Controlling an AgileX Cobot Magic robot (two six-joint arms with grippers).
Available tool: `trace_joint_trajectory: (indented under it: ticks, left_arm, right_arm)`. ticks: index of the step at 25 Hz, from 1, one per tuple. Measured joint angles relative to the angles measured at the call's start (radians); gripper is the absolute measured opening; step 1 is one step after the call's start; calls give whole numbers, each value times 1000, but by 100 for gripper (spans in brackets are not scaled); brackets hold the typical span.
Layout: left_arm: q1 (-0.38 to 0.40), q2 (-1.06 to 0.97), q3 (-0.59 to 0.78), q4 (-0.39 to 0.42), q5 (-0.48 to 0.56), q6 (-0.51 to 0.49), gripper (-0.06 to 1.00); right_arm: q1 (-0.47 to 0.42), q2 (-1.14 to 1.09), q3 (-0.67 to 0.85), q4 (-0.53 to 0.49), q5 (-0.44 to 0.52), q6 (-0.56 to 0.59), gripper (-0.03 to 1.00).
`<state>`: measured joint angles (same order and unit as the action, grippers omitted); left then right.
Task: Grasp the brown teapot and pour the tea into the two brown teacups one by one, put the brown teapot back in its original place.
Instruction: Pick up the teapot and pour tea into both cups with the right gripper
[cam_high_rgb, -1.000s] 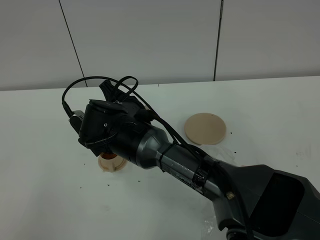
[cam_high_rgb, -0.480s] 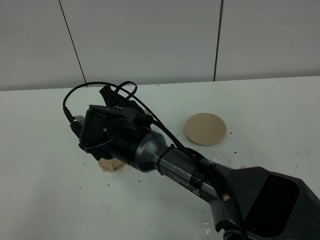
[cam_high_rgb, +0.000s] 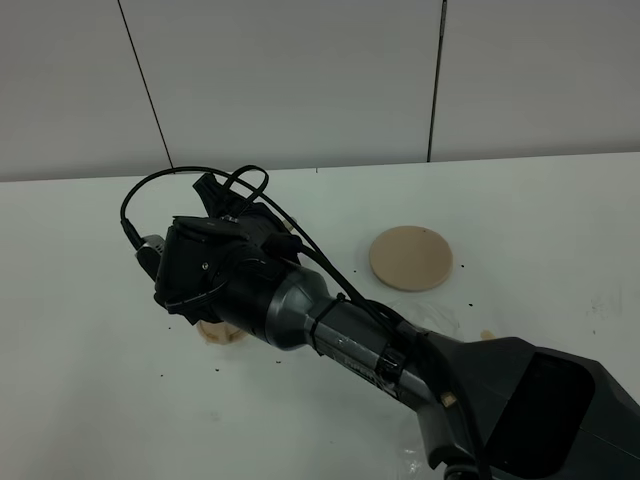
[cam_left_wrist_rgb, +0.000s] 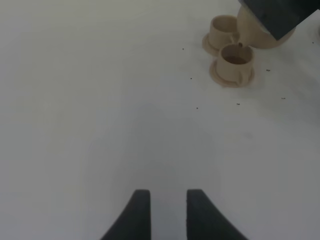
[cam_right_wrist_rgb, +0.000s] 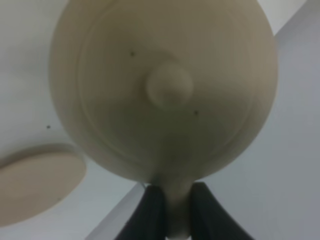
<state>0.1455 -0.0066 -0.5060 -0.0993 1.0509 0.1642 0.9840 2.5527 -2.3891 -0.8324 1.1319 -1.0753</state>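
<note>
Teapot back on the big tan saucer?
No, the flat round tan saucer lies bare; the squat matte tan teapot is held in the right jaws.

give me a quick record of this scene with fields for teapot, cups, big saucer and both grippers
brown teapot: off its saucer, held by the handle, close behind the teacups
right gripper: shut on the teapot's handle
left gripper: open, holding nothing, over the table
nearer teacup: on a small saucer, looks dark inside
farther teacup: beside the nearer one, next to the teapot
large saucer: nothing on it, away from the cups
</note>
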Motion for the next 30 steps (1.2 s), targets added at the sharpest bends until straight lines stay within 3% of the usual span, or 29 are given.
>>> trace_joint_trajectory:
  ticks: [30]
  left_arm:
    - [0, 0, 0, 0, 0, 0, 25]
  right_arm:
    - [0, 0, 0, -37, 9, -4, 10]
